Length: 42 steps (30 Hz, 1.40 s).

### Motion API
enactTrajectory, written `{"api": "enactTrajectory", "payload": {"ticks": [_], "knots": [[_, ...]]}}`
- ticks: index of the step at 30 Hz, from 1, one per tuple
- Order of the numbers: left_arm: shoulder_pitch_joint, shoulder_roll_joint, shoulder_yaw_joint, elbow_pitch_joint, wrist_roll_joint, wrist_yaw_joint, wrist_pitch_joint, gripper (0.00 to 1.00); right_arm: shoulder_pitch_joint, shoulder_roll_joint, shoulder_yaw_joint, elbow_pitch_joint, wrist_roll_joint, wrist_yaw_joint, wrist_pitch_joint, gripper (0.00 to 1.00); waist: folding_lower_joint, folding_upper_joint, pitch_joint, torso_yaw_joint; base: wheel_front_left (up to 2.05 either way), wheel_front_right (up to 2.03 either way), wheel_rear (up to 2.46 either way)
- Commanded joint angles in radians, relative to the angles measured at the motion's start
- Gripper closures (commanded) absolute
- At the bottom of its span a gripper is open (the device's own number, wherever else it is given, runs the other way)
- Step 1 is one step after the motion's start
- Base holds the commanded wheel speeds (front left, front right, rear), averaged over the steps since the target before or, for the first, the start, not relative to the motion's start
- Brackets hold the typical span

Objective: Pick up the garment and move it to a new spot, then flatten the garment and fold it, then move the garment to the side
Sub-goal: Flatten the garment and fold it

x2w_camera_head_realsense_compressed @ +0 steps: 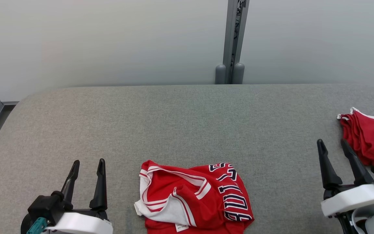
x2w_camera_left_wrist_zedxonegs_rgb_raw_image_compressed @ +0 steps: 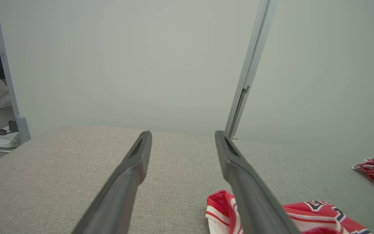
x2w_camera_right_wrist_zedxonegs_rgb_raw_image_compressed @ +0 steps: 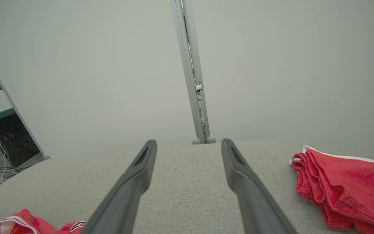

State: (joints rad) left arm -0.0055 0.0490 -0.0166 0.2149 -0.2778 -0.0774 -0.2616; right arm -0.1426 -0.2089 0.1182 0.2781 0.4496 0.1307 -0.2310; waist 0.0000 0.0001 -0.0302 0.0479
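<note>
A red jersey (x2w_camera_head_realsense_compressed: 200, 198) with white trim and dark lettering lies crumpled on the grey desk (x2w_camera_head_realsense_compressed: 187, 123), at the middle of the near edge. Its white lining is turned out on the left side, and the letters run down its right side. Part of it passes out of the head view at the bottom.

The left gripper (x2w_camera_head_realsense_compressed: 88, 162) hovers over the near left corner, to the left of the jersey and apart from it. Its 2 fingers are spread wide with nothing between them. In the left wrist view the jersey's striped edge shows just behind the right finger.

The right gripper (x2w_camera_head_realsense_compressed: 332, 143) is at the near right corner, jaws also wide and empty. A 2nd red garment (x2w_camera_head_realsense_compressed: 370, 136) with a white border lies bunched in folds at the right edge, just beside this gripper's outer finger. They do not touch.

The middle and far side of the desk are bare cloth. Behind the far edge a grey post (x2w_camera_head_realsense_compressed: 232, 39) stands against a pale wall (x2w_camera_head_realsense_compressed: 109, 39).
</note>
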Motion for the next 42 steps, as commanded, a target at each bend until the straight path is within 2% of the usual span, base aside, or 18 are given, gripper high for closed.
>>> {"api": "enactTrajectory", "payload": {"ticks": [1, 9, 16, 26, 27, 28, 29, 35, 42], "knots": [[0.006, 0.004, 0.003, -0.002, 0.006, 0.001, -0.004, 0.0, 0.014, 0.012, -0.027, 0.006, -0.021, 0.0, -0.01, 0.0, 0.0, -0.0001, 0.001, 0.0, 0.0, 0.0, 0.0], [0.01, 0.004, -0.005, -0.001, 0.002, 0.008, -0.004, 0.0, 0.042, 0.089, -0.085, 0.003, -0.109, 0.0, -0.017, 0.0, 0.0, -0.0001, 0.002, 0.003, 0.0, 0.0, 0.0], [0.004, 0.004, -0.011, -0.001, -0.002, 0.01, -0.004, 0.0, 0.031, 0.097, -0.096, -0.007, -0.136, 0.0, -0.006, 0.0, 0.0, -0.0001, 0.0, 0.011, 0.0, 0.0, 0.0], [0.002, 0.004, -0.013, 0.002, -0.002, 0.008, -0.004, 0.0, 0.034, 0.093, -0.061, -0.008, -0.138, 0.0, 0.025, 0.0, 0.0, -0.0001, 0.003, 0.028, 0.0, 0.0, 0.0], [0.001, 0.004, -0.013, 0.003, -0.002, 0.007, -0.004, 0.0, 0.027, 0.09, -0.051, -0.005, -0.141, 0.0, 0.032, 0.06, 0.0, -0.0001, 0.004, 0.03, 0.0, 0.0, 0.0], [0.0, 0.004, -0.014, 0.005, -0.002, 0.006, -0.004, 0.0, 0.018, 0.088, -0.042, -0.002, -0.142, 0.0, 0.041, 0.68, 0.0, -0.0001, 0.005, 0.032, 0.0, 0.0, 0.0], [-0.002, 0.004, -0.016, 0.006, -0.003, 0.005, -0.004, 0.0, 0.011, 0.085, -0.025, 0.008, -0.143, 0.0, 0.058, 1.0, 0.0, -0.0001, 0.006, 0.035, 0.0, 0.0, 0.0], [-0.013, 0.004, -0.023, 0.011, -0.008, 0.005, -0.004, 0.0, -0.025, 0.066, 0.06, 0.066, -0.155, 0.0, 0.147, 1.0, 0.0, -0.0001, 0.006, 0.065, 0.0, 0.0, 0.0], [-0.012, 0.004, -0.031, 0.014, -0.016, 0.01, -0.004, 0.0, -0.078, 0.075, 0.204, 0.177, -0.095, 0.0, 0.219, 1.0, 0.0, -0.0001, 0.007, 0.134, 0.0, 0.0, 0.0]]}}
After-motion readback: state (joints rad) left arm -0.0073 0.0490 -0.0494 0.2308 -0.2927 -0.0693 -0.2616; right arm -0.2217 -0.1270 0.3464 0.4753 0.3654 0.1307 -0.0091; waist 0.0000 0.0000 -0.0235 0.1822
